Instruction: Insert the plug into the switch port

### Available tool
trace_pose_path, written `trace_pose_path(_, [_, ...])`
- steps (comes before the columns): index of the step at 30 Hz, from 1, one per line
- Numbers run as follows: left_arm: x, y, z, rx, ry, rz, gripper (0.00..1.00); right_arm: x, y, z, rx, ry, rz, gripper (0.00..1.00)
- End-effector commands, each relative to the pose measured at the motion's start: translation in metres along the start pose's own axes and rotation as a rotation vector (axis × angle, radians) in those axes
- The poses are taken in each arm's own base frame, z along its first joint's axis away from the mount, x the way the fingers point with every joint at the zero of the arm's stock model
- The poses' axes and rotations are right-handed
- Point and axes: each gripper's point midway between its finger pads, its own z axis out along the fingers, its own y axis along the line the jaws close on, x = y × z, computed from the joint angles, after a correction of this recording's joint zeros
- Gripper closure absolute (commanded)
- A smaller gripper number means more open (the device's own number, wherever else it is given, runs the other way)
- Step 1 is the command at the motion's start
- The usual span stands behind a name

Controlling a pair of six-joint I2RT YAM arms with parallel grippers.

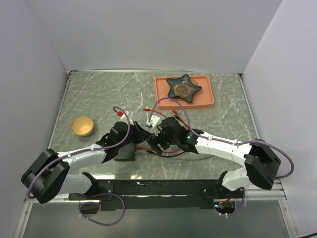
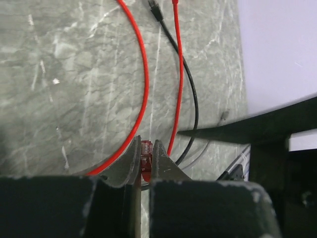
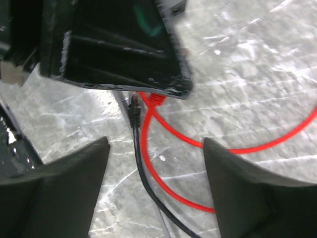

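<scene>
In the left wrist view my left gripper [image 2: 145, 148] is shut on a red plug [image 2: 145, 159], whose tip shows between the two fingertips well above the marble table. Its red cable [image 2: 142, 74] curves away over the table. In the top view the switch [image 1: 125, 152] is a flat black box lying partly under the left arm, and its sockets do not show. My right gripper [image 3: 156, 144] hangs open over a black cable [image 3: 141, 168] and a red loop, holding nothing. Both grippers [image 1: 148, 135] meet at the table's middle.
A loose black plug [image 2: 155, 8] and a second red cable [image 2: 178, 74] lie ahead of the left gripper. A black body with worn edges [image 3: 114, 44] fills the upper left of the right wrist view. An orange tray [image 1: 208, 96] holds a star-shaped dish [image 1: 184, 88]. A small yellow bowl [image 1: 82, 126] stands at the left.
</scene>
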Motion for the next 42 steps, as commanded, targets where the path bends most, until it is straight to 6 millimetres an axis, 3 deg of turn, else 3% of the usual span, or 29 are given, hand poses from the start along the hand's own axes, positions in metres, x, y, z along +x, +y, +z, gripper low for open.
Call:
trace_pose_path(1, [-0.023,-0.015,-0.006,0.004,-0.093,0.028,0.99,-0.028,-0.012,-0.014,0.080,-0.107,0.011,0.02])
trace_pose_path(7, [-0.031,-0.022,-0.017,0.020,-0.134,0.027,0.99,-0.038,-0.013,-0.014,0.090,-0.118,0.033,0.01])
trace_pose_path(16, [-0.034,-0.028,-0.025,0.043,-0.151,0.028,0.99,-0.064,-0.001,-0.010,0.024,-0.209,0.099,0.11])
trace_pose_path(21, [-0.034,-0.028,-0.025,0.043,-0.151,0.028,0.99,-0.081,0.001,-0.001,0.013,-0.218,0.131,0.40])
trace_pose_path(26, [-0.034,-0.028,-0.026,0.045,-0.151,0.032,0.99,-0.087,0.004,0.008,0.005,-0.227,0.163,0.51])
trace_pose_path(28, [-0.033,-0.027,-0.025,0.044,-0.149,0.035,0.99,-0.087,0.000,0.010,0.024,-0.224,0.184,0.67])
trace_pose_path(29, [-0.033,-0.028,-0.025,0.044,-0.149,0.035,0.99,-0.088,-0.005,0.011,0.052,-0.228,0.190,0.80])
trace_pose_path(32, [-0.033,-0.028,-0.025,0.046,-0.146,0.037,0.99,-0.086,-0.011,0.013,0.090,-0.212,0.186,1.00])
trace_pose_path(35, [-0.032,-0.026,-0.026,0.037,-0.145,0.040,0.96,-0.082,-0.014,0.010,0.108,-0.212,0.163,1.00])
trace_pose_path(37, [-0.033,-0.017,-0.026,-0.005,-0.152,0.039,0.90,-0.081,-0.015,0.006,0.111,-0.219,0.143,1.00])
trace_pose_path(39, [-0.037,-0.011,-0.028,-0.045,-0.172,0.037,0.52,-0.077,-0.014,0.002,0.106,-0.211,0.121,1.00])
trace_pose_path(40, [-0.035,-0.005,-0.031,-0.077,-0.167,0.033,0.24,-0.076,-0.013,0.000,0.100,-0.208,0.110,1.00])
trace_pose_path(42, [-0.043,0.002,-0.036,-0.132,-0.206,0.028,0.15,-0.072,-0.011,-0.003,0.088,-0.211,0.077,1.00])
